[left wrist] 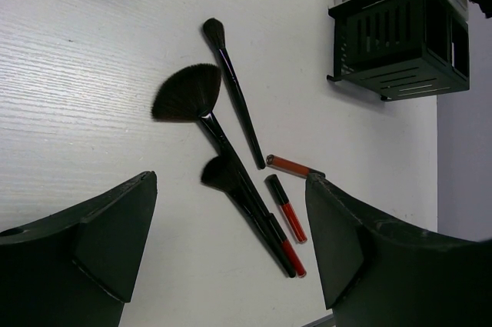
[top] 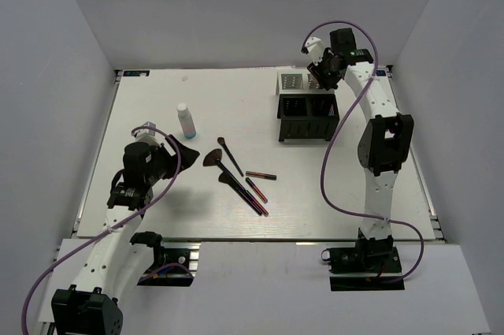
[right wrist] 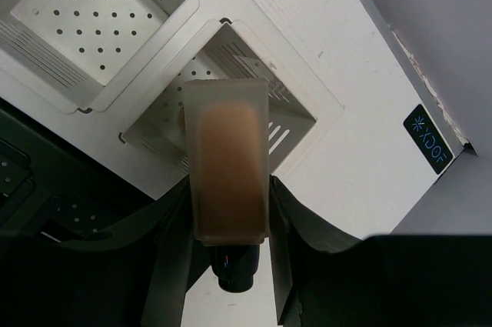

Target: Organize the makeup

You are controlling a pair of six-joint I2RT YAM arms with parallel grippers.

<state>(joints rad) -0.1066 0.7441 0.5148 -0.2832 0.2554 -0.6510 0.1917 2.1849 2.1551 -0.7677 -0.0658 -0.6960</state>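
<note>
Presently, the right fingers (right wrist: pixel 165 242) are clenched on a tan foundation bottle (right wrist: pixel 228 165), gripped on its two flat sides with its black cap toward the wrist. The bottle points down over the nearer white perforated compartment (right wrist: pixel 296 115), though whether it touches the floor of it cannot be told. A second white compartment (right wrist: pixel 92 11) lies just beside that one, off to the fingers' left, and the black mesh organizer (top: pixel 307 118) sits on the near side of both.

The left fingers (left wrist: pixel 115 235) are released, spread wide, and hover over the bench (left wrist: pixel 77 73) (nothing between them but air). The loose makeup lies ahead of and between the tips. The fan brush (left wrist: pixel 184 92) is ahead of the tips, bristles fanned away from the fingers; the slim brush (left wrist: pixel 234 100) is just beside it, pointing the same way. A small angled brush (left wrist: pixel 223 175) has its head between the two fingertips and its handle alongside the fan brush's handle. One dark-red pencil (left wrist: pixel 290 164) lies close to the right-hand fingertip, another pencil (left wrist: pixel 286 210) is just nearer the wrist, and a third red tip (left wrist: pixel 290 254) runs along the brush handles. A white-capped bottle (top: pixel 187 120) with a blue base stands upright, well beyond the left fingers and apart from the brushes.
</note>
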